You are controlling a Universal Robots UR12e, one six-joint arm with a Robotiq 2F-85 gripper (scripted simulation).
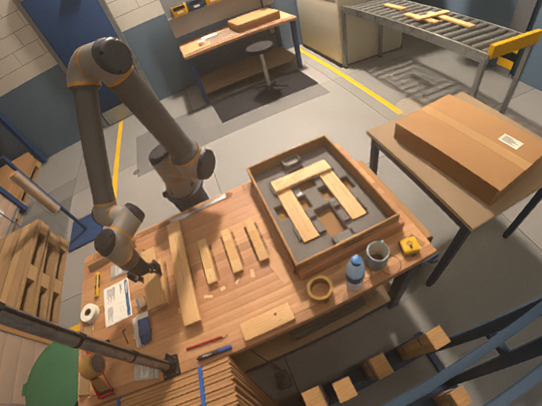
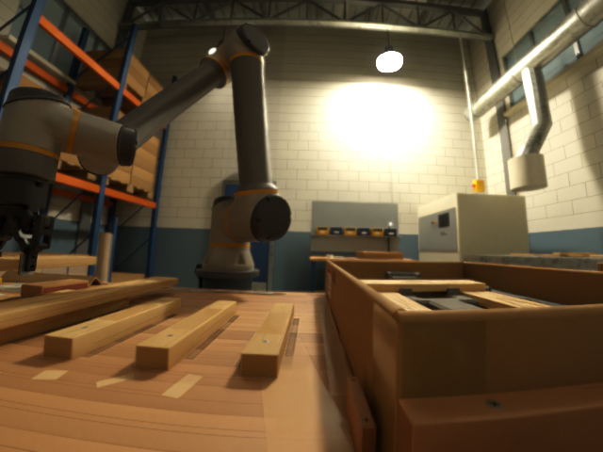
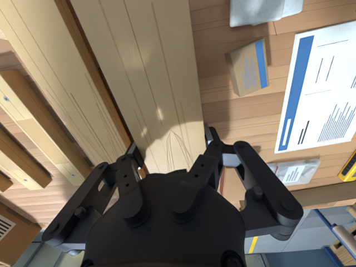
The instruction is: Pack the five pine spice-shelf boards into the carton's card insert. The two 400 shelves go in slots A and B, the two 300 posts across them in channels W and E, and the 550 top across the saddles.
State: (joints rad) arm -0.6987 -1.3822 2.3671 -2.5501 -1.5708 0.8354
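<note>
A short pine post board point(image 1: 154, 285) point(image 3: 155, 86) is partly hidden under the gripper point(image 1: 144, 273) point(image 3: 172, 149), which is closed on its end and holds it lifted just above the bench's left side. The long 550 top board point(image 1: 182, 273) lies flat on the bench just right of it. In the carton point(image 1: 323, 201) at the bench's right end, two shelf boards point(image 1: 298, 215) point(image 1: 343, 194) lie in the grey insert, and one post point(image 1: 301, 175) lies across their far ends.
The carton's walls point(image 2: 438, 340) rise above the bench top. Three short blocks point(image 1: 231, 250) lie between the long board and the carton. An instruction sheet point(image 1: 117, 301), a small box point(image 3: 248, 68), a tape roll point(image 1: 89, 313) and a bag lie left of the gripper.
</note>
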